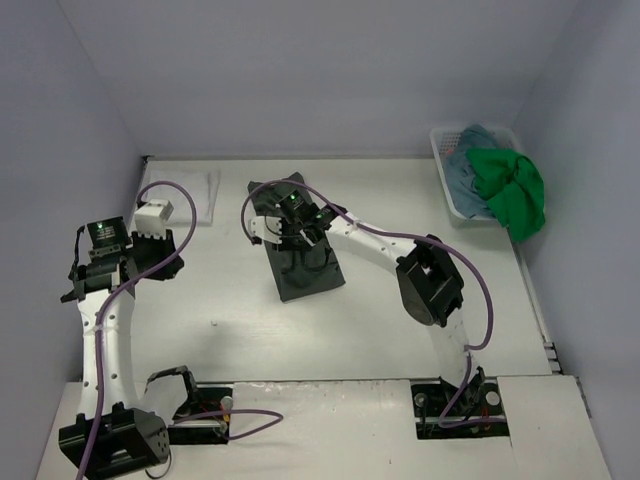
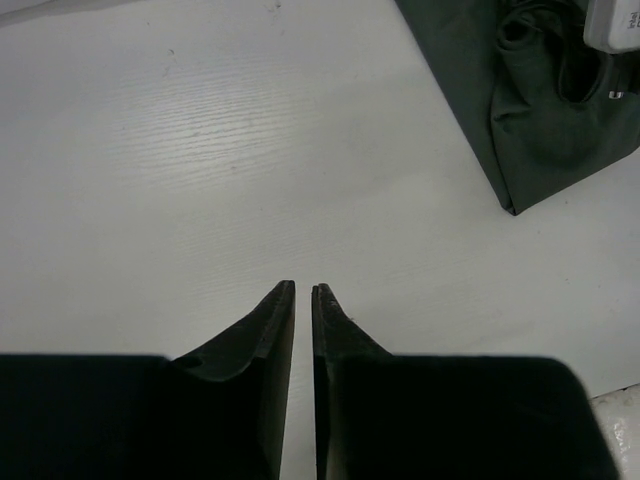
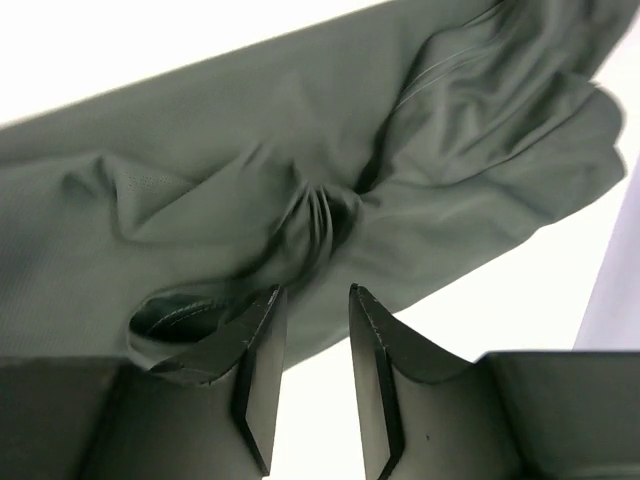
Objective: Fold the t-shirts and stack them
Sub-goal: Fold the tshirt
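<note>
Top external: white table walled on three sides. Dark grey-green t-shirt lies near the middle of the table, folded into a narrow slanted rectangle. Right gripper is low over its far end; finger spacing can't be read from here. Left gripper sits well to the left of that shirt, over bare table. A pale flat rectangle, probably the white t-shirt, lies just beyond the left gripper, hard to separate from the table. White mesh basket stands at the far right corner. The teal-blue t-shirt is bunched inside it, and the bright green t-shirt spills over its near-right rim.

Left wrist: left gripper has its fingers almost together, only a thin slit between the tips and nothing in it. Bare table beneath. One corner of the dark grey-green t-shirt shows at upper right, well clear of the tips.

Right wrist: right gripper has its fingers partly apart, with no cloth pinched between them. The dark grey-green t-shirt fills the view, gathered into a tight pucker just ahead of the tips. The left fingertip overlaps the shirt edge beside what looks like the collar opening; contact can't be confirmed.
</note>
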You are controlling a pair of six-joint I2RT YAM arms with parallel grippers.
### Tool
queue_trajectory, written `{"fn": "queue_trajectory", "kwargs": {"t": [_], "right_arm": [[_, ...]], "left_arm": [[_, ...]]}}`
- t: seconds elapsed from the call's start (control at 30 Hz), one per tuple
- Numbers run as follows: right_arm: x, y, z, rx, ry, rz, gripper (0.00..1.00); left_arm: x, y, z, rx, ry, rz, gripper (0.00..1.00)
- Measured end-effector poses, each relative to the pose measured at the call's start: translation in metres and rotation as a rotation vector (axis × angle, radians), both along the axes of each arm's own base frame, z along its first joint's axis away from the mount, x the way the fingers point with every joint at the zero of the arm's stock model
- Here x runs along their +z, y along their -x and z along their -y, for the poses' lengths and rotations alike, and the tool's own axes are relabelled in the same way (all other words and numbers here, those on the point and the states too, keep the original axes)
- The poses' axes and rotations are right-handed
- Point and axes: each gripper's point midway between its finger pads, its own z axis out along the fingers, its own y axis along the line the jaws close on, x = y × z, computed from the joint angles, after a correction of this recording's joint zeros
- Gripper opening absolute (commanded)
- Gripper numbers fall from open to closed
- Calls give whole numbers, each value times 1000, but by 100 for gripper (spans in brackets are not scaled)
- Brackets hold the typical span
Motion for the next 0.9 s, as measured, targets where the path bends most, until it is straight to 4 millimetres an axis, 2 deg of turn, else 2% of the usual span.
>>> {"fn": "queue_trajectory", "kwargs": {"t": [0.17, 0.33, 0.47, 0.53, 0.6, 0.77, 0.87, 0.9], "right_arm": [[-3, -10, -7, -46, -65, 38, 32], [-14, -19, -1, -120, -80, 91, 33], [-15, -22, 6, -180, -78, 112, 35], [-14, -17, 9, -195, -79, 106, 41], [-11, -7, 19, -205, -68, 87, 42], [15, 18, 42, -230, -92, 70, 42], [30, 31, 50, -234, -116, 68, 33], [33, 35, 52, -232, -126, 64, 21]], "left_arm": [[-7, 2, -1, 13, 21, -16, 11], [-7, 3, 0, 9, 30, -15, 11], [-6, 3, 1, 6, 36, -13, 11], [-6, 3, 1, 5, 37, -13, 11], [-6, 3, 1, 6, 38, -13, 11], [-6, 3, 1, 8, 41, -12, 11], [-5, 3, -2, 17, 42, -9, 11], [-5, 3, -2, 19, 42, -8, 11]]}}
